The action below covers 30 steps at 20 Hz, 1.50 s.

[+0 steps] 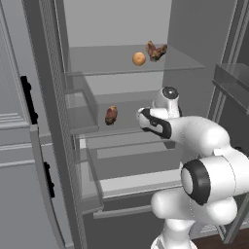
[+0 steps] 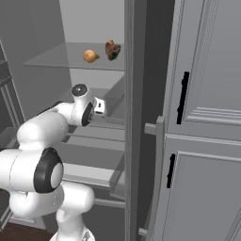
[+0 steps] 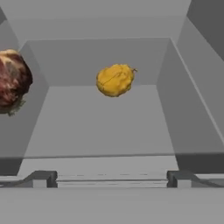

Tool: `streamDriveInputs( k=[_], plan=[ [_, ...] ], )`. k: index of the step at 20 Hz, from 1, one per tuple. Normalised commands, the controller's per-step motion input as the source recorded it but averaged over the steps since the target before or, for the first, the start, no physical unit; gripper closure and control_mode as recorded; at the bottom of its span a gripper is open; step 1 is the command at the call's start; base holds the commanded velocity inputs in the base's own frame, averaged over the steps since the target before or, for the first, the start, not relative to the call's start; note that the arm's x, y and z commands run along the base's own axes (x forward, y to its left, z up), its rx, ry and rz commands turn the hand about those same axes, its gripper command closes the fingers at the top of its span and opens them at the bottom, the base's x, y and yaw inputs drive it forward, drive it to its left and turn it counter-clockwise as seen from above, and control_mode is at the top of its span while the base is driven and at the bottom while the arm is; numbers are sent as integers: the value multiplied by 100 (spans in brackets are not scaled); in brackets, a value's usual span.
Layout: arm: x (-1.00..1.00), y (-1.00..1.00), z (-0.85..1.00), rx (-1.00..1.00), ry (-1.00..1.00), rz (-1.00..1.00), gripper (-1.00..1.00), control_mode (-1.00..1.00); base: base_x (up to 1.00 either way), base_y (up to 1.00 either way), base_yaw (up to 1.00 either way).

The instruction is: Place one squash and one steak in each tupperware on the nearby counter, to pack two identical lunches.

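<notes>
Yellow squash point(image 3: 115, 80) well ahead of the wide-open jaws, untouched

The squash point(image 1: 139, 59) on the upper glass shelf point(image 1: 189, 61) is orange, and the steak point(image 1: 156, 50) beside it is dark reddish-brown with paler flecks. A second steak point(image 1: 111, 115) on the shelf below is the same mottled reddish-brown. In the hand view a second squash point(image 3: 115, 80) is bright yellow with a faint darker crease. The fridge point(image 1: 116, 19) walls are plain pale grey. The cabinet doors point(image 2: 207, 117) are grey with black handles point(image 2: 182, 97). The arm point(image 1: 204, 141) is white with dark joints.
</notes>
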Motion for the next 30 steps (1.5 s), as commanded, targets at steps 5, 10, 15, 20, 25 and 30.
streamDriveInputs(
  k=[5, 10, 15, 20, 25, 30],
  plan=[
    [43, 0, -1, 0, 0, -2, -100, -100, 0, 0, 0],
    [27, 0, -9, 0, 0, 0, -100, -100, 0, 0, 0],
    [31, 0, -15, 0, 0, 0, -100, -100, 0, 0, 0],
    [23, 0, -21, 0, 0, 0, -100, -100, 0, 0, 0],
    [25, 0, -18, 0, 0, -1, -100, -100, 0, 0, 0],
    [27, 0, -18, 0, 0, -2, -100, -100, 0, 0, 0]
  ],
)
